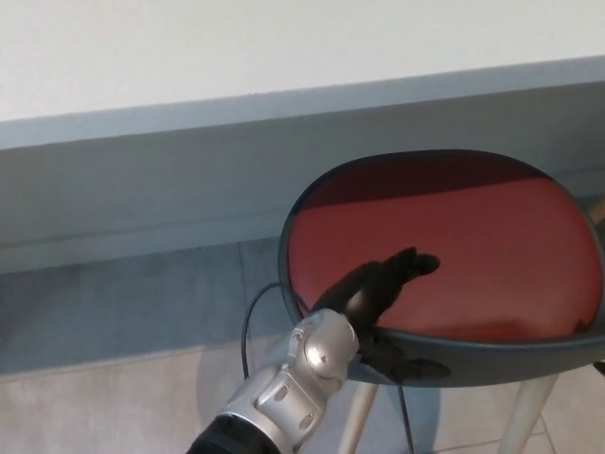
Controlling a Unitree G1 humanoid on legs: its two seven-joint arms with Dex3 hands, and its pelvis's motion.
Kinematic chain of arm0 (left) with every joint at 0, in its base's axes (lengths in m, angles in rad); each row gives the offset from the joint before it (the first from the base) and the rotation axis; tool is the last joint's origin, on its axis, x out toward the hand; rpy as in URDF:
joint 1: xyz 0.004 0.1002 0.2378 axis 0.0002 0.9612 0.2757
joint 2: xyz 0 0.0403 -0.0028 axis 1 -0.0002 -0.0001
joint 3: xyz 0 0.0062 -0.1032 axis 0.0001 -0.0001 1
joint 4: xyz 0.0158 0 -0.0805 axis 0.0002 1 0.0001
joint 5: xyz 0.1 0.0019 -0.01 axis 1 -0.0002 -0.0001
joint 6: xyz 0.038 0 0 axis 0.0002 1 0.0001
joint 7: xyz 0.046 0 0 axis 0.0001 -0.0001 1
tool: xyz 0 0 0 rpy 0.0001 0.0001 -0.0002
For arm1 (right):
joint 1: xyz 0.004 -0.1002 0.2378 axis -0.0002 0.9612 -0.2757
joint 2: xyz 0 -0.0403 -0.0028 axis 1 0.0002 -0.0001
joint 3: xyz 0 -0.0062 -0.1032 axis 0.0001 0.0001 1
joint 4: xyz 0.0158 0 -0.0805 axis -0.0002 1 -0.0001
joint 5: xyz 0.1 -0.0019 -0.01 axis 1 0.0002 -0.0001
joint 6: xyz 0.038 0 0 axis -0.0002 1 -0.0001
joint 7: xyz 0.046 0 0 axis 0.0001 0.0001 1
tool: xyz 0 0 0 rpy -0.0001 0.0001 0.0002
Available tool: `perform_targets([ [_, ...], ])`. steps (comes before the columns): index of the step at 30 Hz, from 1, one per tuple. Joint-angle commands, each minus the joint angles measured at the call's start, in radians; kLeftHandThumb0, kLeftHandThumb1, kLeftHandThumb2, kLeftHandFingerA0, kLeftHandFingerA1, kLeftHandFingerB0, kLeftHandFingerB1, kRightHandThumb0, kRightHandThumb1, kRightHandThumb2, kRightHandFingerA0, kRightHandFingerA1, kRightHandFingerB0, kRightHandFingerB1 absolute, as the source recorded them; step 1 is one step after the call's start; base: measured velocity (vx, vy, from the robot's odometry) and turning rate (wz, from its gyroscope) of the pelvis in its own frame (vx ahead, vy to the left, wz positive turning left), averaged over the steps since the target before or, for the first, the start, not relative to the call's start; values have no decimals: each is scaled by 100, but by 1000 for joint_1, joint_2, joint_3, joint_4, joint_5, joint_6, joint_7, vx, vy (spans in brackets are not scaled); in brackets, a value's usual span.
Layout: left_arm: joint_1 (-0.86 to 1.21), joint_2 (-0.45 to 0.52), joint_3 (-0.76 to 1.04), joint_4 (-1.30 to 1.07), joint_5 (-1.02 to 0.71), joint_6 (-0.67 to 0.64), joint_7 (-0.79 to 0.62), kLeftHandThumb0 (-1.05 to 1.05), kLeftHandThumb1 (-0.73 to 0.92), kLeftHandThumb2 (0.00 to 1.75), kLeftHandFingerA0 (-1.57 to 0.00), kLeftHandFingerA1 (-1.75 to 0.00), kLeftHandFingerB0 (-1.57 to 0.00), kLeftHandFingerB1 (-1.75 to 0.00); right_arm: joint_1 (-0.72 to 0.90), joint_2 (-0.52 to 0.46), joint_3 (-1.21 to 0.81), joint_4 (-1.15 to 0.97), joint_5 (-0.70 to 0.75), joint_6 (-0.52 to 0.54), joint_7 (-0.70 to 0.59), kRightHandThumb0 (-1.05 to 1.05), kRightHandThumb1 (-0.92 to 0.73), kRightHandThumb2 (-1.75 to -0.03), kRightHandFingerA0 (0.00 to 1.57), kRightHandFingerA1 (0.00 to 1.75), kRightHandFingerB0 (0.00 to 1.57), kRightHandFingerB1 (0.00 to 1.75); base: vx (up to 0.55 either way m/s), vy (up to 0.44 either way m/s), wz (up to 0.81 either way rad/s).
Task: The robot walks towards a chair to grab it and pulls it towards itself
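Left black three-fingered hand (pixel 383 301) is open around the near rim of the red-seated grey plastic chair (pixel 444 251); fingers above, thumb beneath; seat extends away rightward.

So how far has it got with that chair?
The walk looks done: the chair sits right below the robot. The grab is in hand: the left hand has its fingers over the red seat and its thumb under the grey rim, though not clearly clamped. The chair remains near the wall, so the pull is left.
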Motion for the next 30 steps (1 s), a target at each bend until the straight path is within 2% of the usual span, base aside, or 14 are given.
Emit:
perform_targets([
  [1,42,-32,-55,56,48,-47,116,-42,64,58,-96,-106,-24,-35,-15,41,41,-49,-59,-109,-25,-33,-72,-61,83,63,39,35,0,0,0],
  [2,54,-29,-76,66,68,-52,138,-38,60,80,-104,-118,-23,-47,-12,40,47,-49,-67,-125,-36,-28,-78,-63,94,71,48,35,0,0,0],
  [3,55,-25,-83,74,71,-63,148,-38,60,80,-104,-118,-23,-47,-11,38,54,-49,-76,-127,-47,-28,-78,-63,94,71,48,35,0,0,0],
  [4,55,-23,-88,79,73,-60,154,-25,77,65,-95,-138,-33,-42,-13,37,56,-45,-76,-125,-48,-27,-82,-65,100,86,63,39,0,0,0],
  [5,54,-20,-91,76,80,-24,152,-13,72,88,-80,-167,-76,-66,-16,35,67,-43,-88,-134,-57,-16,-69,-98,104,134,97,59,0,0,0],
  [6,59,-14,-95,70,83,-5,148,-17,52,128,-91,-175,-88,-146,-13,36,76,-46,-98,-142,-78,-14,-57,-125,92,158,97,122,0,0,0],
  [10,66,-5,-102,61,81,4,148,-17,52,128,-91,-175,-88,-146,-11,35,91,-51,-104,-146,-109,-14,-57,-125,92,158,97,122,0,0,0],
  [11,75,-1,-104,60,86,29,154,-18,65,103,-75,-175,-59,-172,5,28,102,-60,-119,-175,-129,-16,-60,-123,85,171,78,150,0,0,0],
  [12,79,0,-105,59,88,41,156,-18,65,103,-75,-175,-59,-172,11,25,108,-64,-125,-188,-139,-16,-60,-123,85,171,78,150,0,0,0],
  [13,82,7,-108,55,93,53,152,-21,68,101,-73,-175,-63,-156,24,17,119,-76,-136,-203,-150,-17,-62,-122,84,172,77,150,0,0,0],
  [14,84,10,-106,53,90,54,148,-21,65,105,-74,-175,-60,-168,29,15,125,-81,-142,-209,-161,-19,-61,-121,85,173,77,151,0,0,0],
  [18,85,12,-106,50,88,56,146,-21,65,105,-74,-175,-60,-168,31,11,137,-85,-139,-210,-172,-19,-61,-121,85,173,77,151,0,0,0],
  [19,98,22,-112,50,96,29,167,-22,63,104,-77,-175,-69,-154,45,-2,156,-91,-164,-235,-194,-23,-59,-121,81,175,69,159,0,0,0],
  [30,143,97,-125,24,106,-58,212,-24,63,106,-77,-175,-69,-156,146,-74,246,-157,-207,-337,-200,-21,-57,-126,85,174,70,161,0,0,0],
])
